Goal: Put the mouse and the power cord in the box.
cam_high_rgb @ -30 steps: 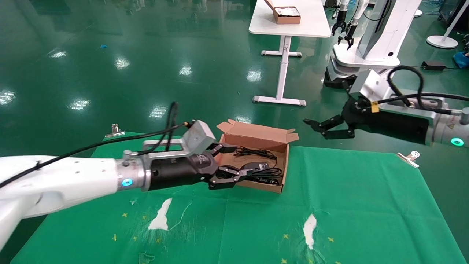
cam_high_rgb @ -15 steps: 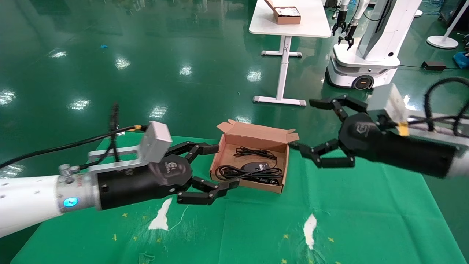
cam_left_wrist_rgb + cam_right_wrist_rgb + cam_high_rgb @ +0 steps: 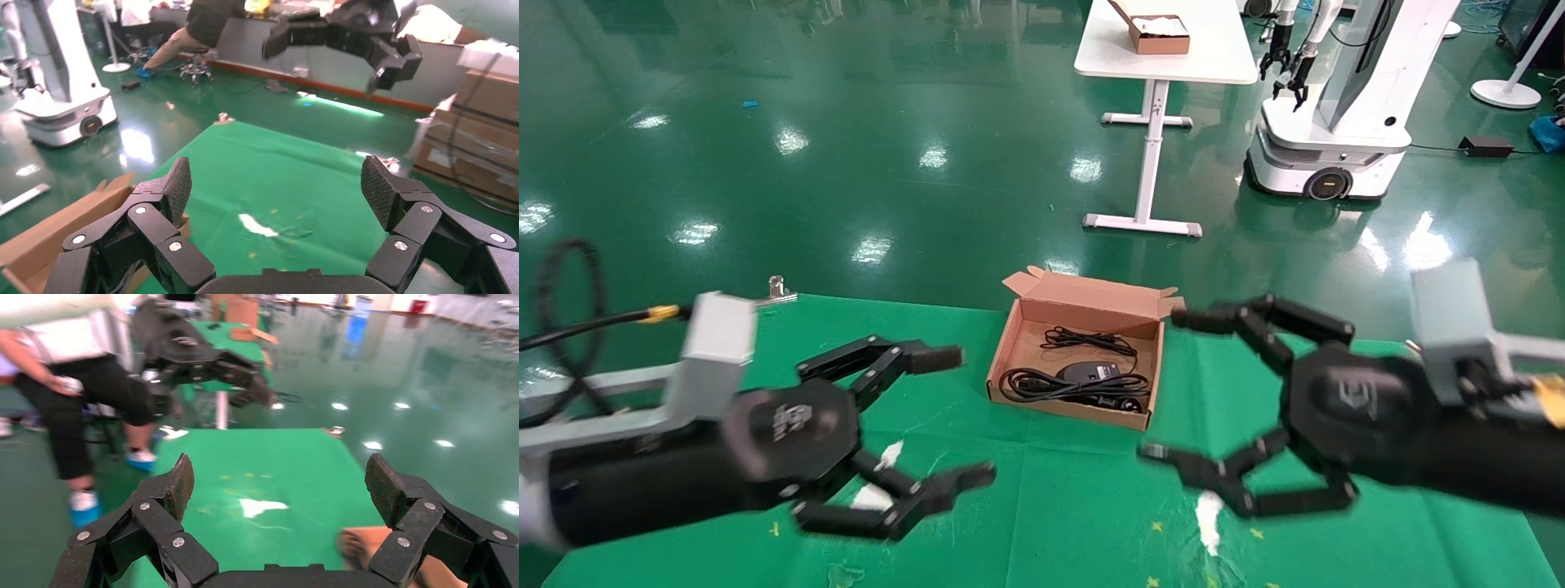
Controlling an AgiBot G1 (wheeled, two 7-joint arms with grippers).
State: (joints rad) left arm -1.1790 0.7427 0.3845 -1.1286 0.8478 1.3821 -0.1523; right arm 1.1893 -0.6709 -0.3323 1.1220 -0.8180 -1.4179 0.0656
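The brown cardboard box (image 3: 1091,298) stands open at the far middle of the green cloth. Inside lie the black mouse (image 3: 1083,371) with its thin bundled cable, and the thick looped power cord (image 3: 1042,384). My left gripper (image 3: 964,415) hovers open and empty to the left of the box, nearer to me. My right gripper (image 3: 1169,385) hovers open and empty just right of the box's near corner. In the left wrist view the left gripper (image 3: 276,184) holds nothing, with the box (image 3: 61,226) at the edge. In the right wrist view the right gripper (image 3: 278,478) is also empty.
White tears (image 3: 878,482) (image 3: 1209,506) mark the green cloth near its front. A metal clip (image 3: 776,287) holds the far left edge. Beyond stand a white table (image 3: 1214,57) with a small brown box (image 3: 1160,34) and another robot (image 3: 1328,122).
The left gripper has left the box and drawn back toward the near left, jaws spread wide. The right arm has swung slightly up and nearer, beside the box's right. Box contents unmoved.
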